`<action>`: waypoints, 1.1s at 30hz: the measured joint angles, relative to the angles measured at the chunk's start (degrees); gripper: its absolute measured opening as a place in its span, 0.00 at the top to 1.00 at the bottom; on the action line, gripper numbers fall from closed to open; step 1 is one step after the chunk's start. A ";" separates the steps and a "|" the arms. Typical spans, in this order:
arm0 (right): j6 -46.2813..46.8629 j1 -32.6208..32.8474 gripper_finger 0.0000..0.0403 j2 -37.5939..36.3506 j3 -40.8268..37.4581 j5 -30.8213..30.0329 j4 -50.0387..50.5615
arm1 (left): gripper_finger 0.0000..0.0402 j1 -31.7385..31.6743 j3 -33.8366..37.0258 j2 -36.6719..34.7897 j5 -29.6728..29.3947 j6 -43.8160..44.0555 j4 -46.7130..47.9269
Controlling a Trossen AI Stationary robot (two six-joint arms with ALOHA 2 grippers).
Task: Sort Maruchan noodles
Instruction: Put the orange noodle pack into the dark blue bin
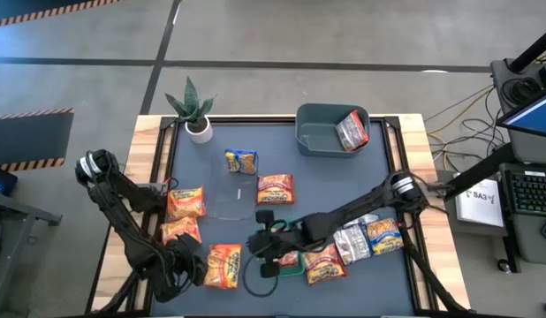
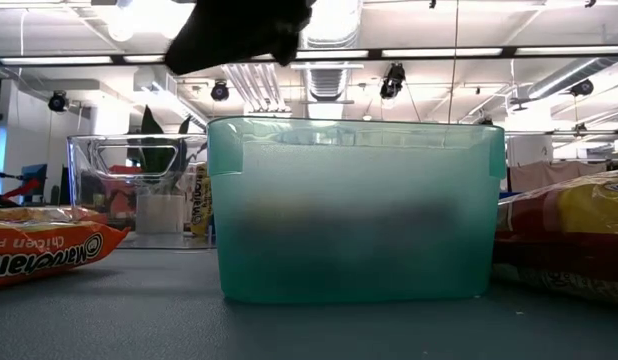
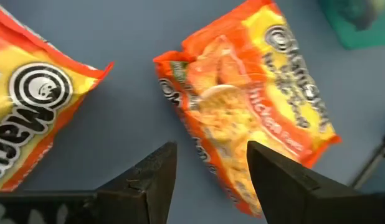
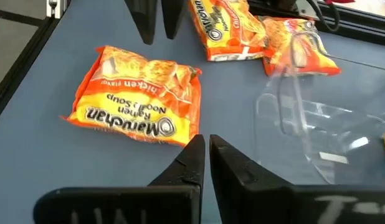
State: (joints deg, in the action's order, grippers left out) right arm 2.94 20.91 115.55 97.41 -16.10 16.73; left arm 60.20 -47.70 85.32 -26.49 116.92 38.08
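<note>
Care now means lowering the left gripper [image 3: 208,180], its fingers parted and empty, squarely over the flat orange-and-yellow plastic noodle packet [image 3: 248,106] lying on the dark surface just beyond them, while the right gripper's [image 4: 206,158] fingers rest pressed together, holding nothing.

1. High cam: straight down on the whole table [image 1: 282,190].
2. Low cam: table level, nose right up against a teal bin [image 2: 354,210].
3. Both wrist cams stare close at the same orange ramen packet [image 3: 242,109] [image 4: 133,96].
</note>
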 joint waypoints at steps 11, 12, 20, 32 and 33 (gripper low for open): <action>-1.47 -0.02 0.98 10.33 15.14 -0.04 9.39 | 0.56 0.02 9.53 0.04 -0.12 -2.10 -18.83; -1.57 -0.02 0.98 11.24 16.55 -0.04 10.51 | 0.56 0.02 9.91 0.04 -0.12 -2.27 -19.96; -2.83 -0.02 0.98 14.67 21.09 0.42 13.65 | 0.55 -0.04 11.00 0.03 -0.12 -2.24 -24.58; -2.86 0.31 0.98 16.68 20.41 6.72 11.22 | 0.49 -0.30 11.80 0.03 -7.02 -0.87 -25.50; -2.98 0.28 0.98 17.03 20.41 6.86 10.65 | 0.49 -0.30 11.82 0.02 -8.28 -1.31 -26.00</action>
State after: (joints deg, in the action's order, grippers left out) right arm -0.04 21.18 132.58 117.82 -9.24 27.38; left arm 59.90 -35.88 85.34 -34.76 115.61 12.08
